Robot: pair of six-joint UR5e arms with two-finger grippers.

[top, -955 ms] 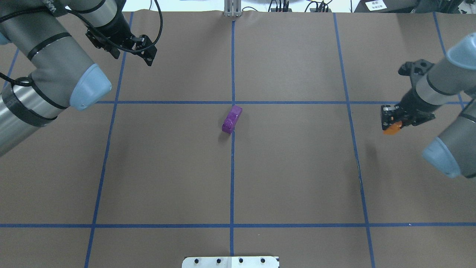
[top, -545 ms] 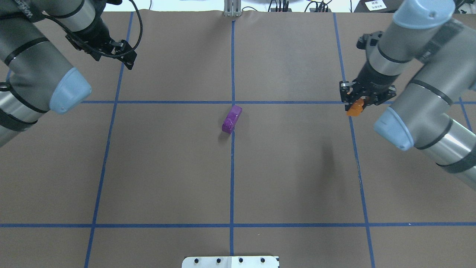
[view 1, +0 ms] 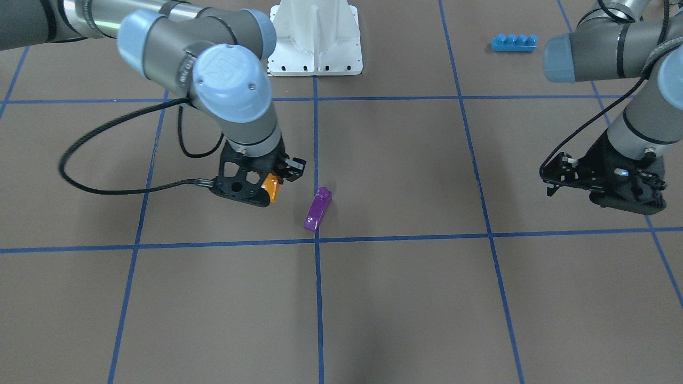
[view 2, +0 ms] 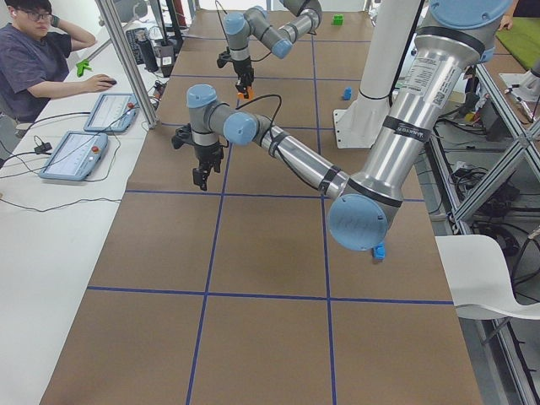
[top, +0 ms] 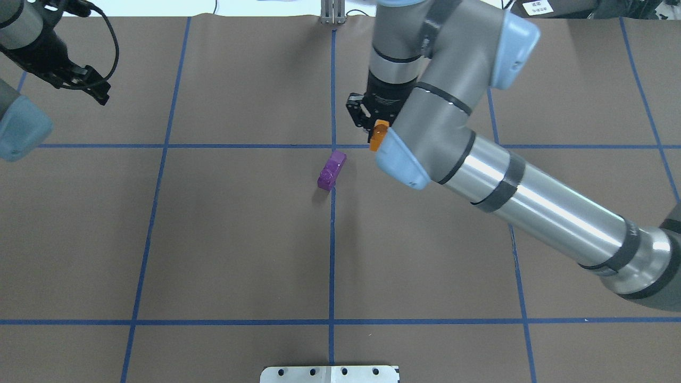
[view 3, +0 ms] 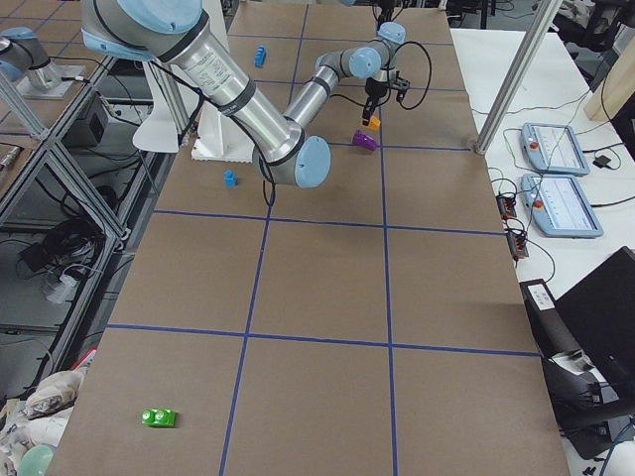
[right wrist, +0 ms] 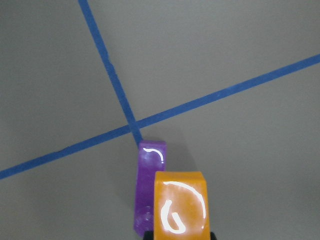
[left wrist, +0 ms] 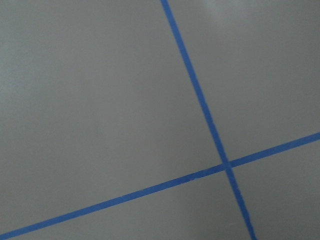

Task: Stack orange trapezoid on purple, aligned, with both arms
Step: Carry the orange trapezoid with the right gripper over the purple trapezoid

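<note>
The purple block (top: pixel 331 170) lies on the brown table at the centre cross of blue tape; it also shows in the front view (view 1: pixel 317 209). My right gripper (top: pixel 374 132) is shut on the orange trapezoid (top: pixel 378 136) and holds it above the table, just right of and beyond the purple block. In the right wrist view the orange trapezoid (right wrist: pixel 180 207) overlaps the purple block (right wrist: pixel 149 187). In the front view the orange trapezoid (view 1: pixel 272 188) hangs apart from the purple block. My left gripper (top: pixel 94 88) is open and empty at the far left.
A long blue four-stud brick (view 1: pixel 514 42) lies near the robot's base on my left side. A small blue block (view 3: pixel 229 178) sits by the white base mount (view 1: pixel 315 37). A green block (view 3: pixel 159 417) lies at the table's right end.
My right arm has swung left with the orange trapezoid, from the right edge to just beside the purple block. My left gripper has drawn back further left. The purple block has not moved.
</note>
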